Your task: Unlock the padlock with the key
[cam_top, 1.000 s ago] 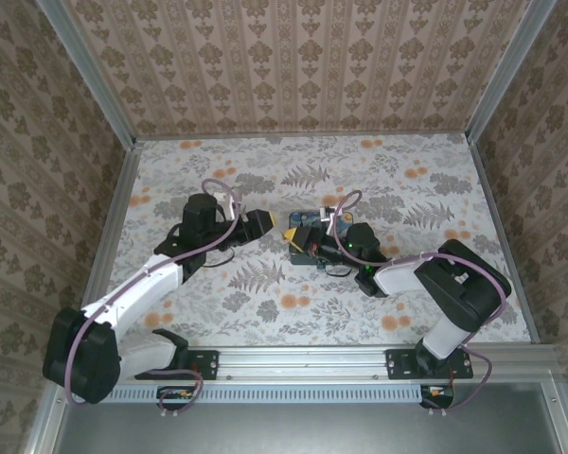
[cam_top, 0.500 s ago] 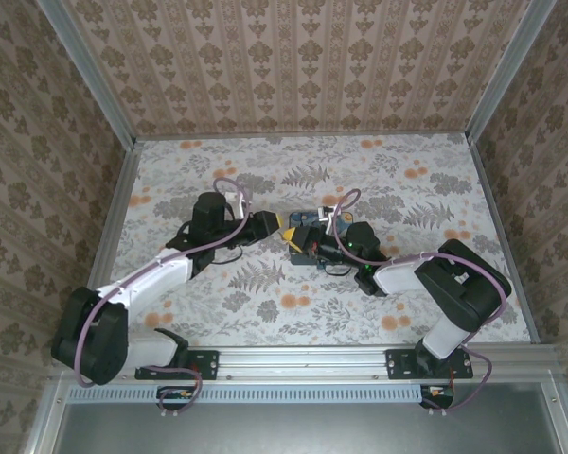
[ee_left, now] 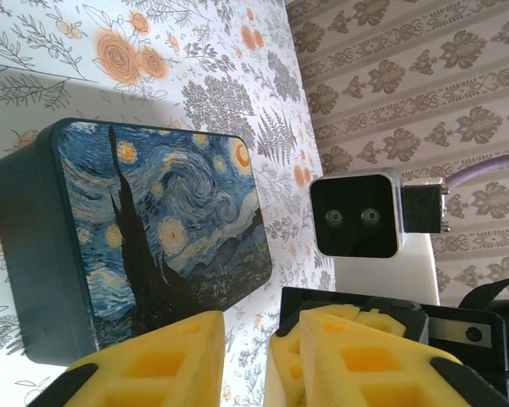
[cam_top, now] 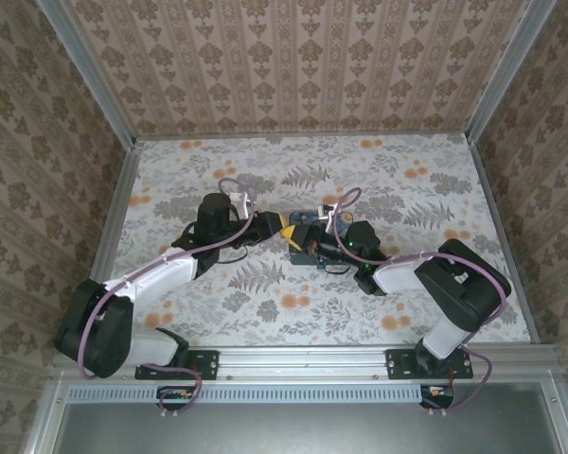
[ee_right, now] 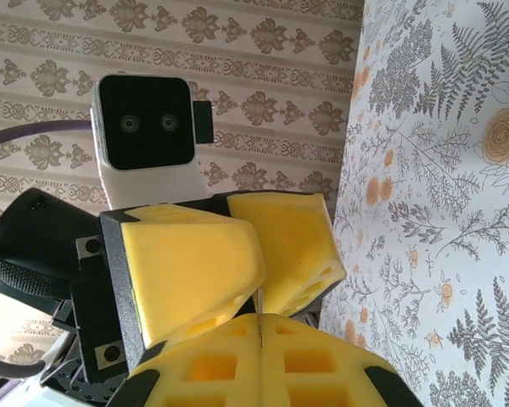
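My right gripper (ee_right: 260, 326) is shut, its yellow pads pressed flat together. A thin pale sliver (ee_right: 258, 298) pokes out of their seam; whether it is the key I cannot tell. My left gripper (ee_left: 254, 339) faces it tip to tip, its jaws a narrow gap apart on either side of the right gripper's tips. From above, the left gripper (cam_top: 286, 232) and right gripper (cam_top: 308, 248) meet at the near left edge of the starry-night box (cam_top: 306, 220). The padlock is hidden.
The starry-night box (ee_left: 153, 254) lies flat on the floral tabletop (cam_top: 265, 180), partly beneath the right gripper. Patterned walls with metal rails (cam_top: 109, 227) close off the left, right and back. Bare tabletop (cam_top: 293, 312) lies in front of the grippers.
The left arm has reached rightward to the box and the right gripper, and its jaws have narrowed. The right arm has stayed where it was, shut.
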